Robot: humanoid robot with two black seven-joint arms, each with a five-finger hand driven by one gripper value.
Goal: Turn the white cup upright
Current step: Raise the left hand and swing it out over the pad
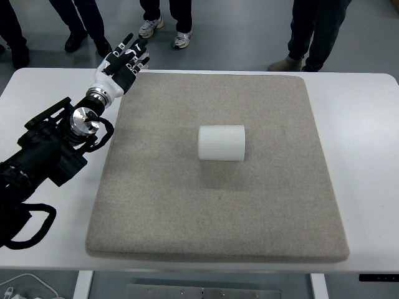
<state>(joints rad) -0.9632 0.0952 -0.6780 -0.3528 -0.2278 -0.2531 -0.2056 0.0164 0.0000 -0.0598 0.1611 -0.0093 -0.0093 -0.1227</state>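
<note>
Left hand (123,62) sits open-fingered and empty at the mat's (156,218) far-left corner, while the white cup (221,142) lies on its side mid-mat, long axis left-right, well off toward its near right.

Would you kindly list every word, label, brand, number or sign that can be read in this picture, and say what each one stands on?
None: no readable text shows in this view.
The white cup, lying on its side on the grey mat, has a ribbed wall with no print visible.
The left hand and its arm carry no legible marking.
The white table is bare of print.
</note>
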